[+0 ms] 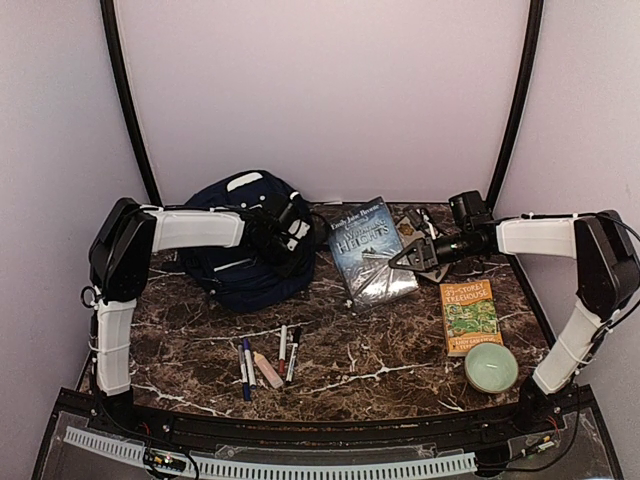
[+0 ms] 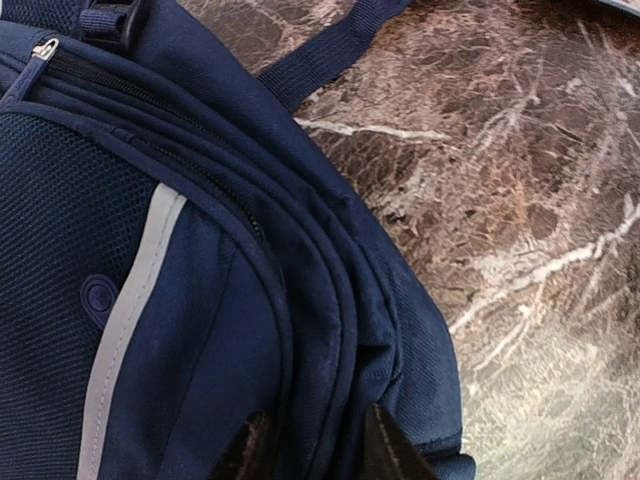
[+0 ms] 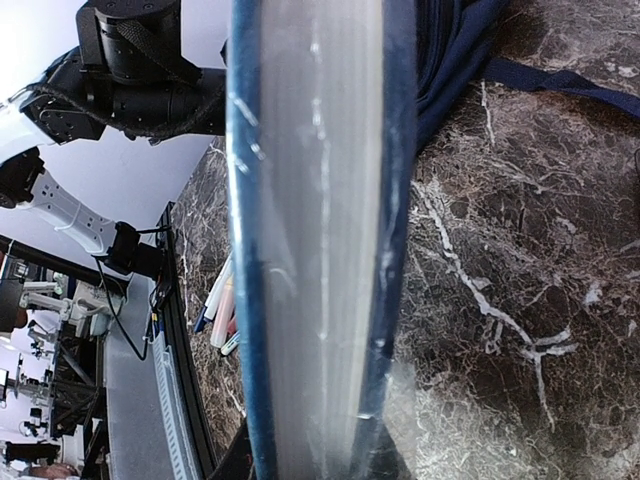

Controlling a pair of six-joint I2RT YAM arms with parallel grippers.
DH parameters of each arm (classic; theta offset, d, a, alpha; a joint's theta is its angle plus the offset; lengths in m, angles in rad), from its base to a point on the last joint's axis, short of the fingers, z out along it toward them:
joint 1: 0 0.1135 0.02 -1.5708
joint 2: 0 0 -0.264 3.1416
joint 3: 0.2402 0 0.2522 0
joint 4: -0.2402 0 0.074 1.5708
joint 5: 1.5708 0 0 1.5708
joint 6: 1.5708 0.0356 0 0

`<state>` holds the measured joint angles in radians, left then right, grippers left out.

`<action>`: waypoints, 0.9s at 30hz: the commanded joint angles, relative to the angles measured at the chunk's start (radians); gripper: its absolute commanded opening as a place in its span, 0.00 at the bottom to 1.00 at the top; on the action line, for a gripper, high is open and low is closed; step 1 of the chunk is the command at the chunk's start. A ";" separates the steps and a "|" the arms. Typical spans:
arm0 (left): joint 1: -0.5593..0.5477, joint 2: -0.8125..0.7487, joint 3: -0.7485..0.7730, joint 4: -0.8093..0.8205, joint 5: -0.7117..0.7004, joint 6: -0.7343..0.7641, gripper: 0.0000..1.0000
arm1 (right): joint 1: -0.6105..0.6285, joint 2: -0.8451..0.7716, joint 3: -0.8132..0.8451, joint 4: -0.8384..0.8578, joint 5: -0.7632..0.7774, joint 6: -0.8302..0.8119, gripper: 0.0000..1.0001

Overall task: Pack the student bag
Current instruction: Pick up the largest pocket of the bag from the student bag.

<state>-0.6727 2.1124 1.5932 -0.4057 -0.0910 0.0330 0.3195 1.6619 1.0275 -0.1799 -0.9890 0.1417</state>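
Right wrist view has your right tool (image 3: 312, 462) closed down on the blue book (image 3: 320, 200), one finger on each cover and the page block edge-on between them. That cover looks glossy, maybe plastic-wrapped, and you've only got one edge of it. My worry is it pivots or slides out once the full weight hangs from that grip. I can't tell whether the far end rests on the surface (image 3: 520, 300) or is just off it.

Your left tool (image 2: 315, 455) looks pinched on a ridge of fabric at the rim of the student bag (image 2: 200, 250), jaws close together with the seam between them. The bag lies at the back left of the surface, just left of the book. The zips in that close-up look closed and I can't see an open mouth anywhere, so the book may just butt into fabric. Tug that fold and the whole bag could drag instead of opening. Both arms also meet in a tight spot, so watch for a bump.

Writing: the blue book reads "Emily Jane Brontë" and "HEIGHTS", and the orange book (image 1: 470, 315) reads "STORY TREEHOUSE". The bag's white patch is too small to read.
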 commanded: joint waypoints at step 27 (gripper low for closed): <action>-0.041 -0.253 0.047 -0.005 -0.085 -0.006 0.00 | 0.006 0.052 0.117 -0.013 -0.075 0.009 0.00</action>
<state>-0.7052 1.9659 1.6356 -0.4553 -0.1856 0.0494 0.3206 1.7065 1.0748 -0.2260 -0.9752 0.1436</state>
